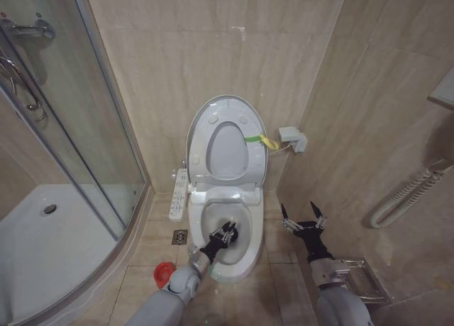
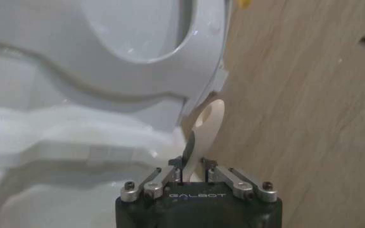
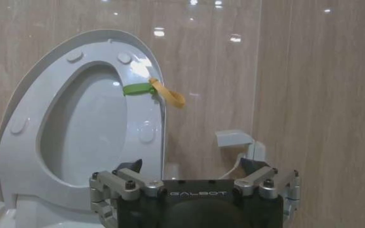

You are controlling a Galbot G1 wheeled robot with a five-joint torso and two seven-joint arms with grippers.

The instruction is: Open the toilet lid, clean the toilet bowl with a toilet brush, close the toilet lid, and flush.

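Observation:
The toilet lid (image 1: 227,152) stands upright against the wall, with the seat ring (image 1: 213,120) raised in front of it; a green band with a yellow tag (image 3: 163,92) is on its edge. My left gripper (image 1: 225,234) hangs over the toilet bowl (image 1: 245,251), shut on the toilet brush's pale looped handle (image 2: 209,118); the dark brush head is in the bowl. The brush's red holder (image 1: 164,272) stands on the floor left of the toilet. My right gripper (image 1: 303,218) hovers open and empty to the right of the bowl, facing the lid (image 3: 74,128).
A glass shower enclosure with a white tray (image 1: 42,241) fills the left side. A long button panel (image 1: 179,194) and a floor drain (image 1: 179,237) lie left of the toilet. On the right are a wall box (image 1: 292,138), a white coiled cord and a metal rack (image 1: 358,280).

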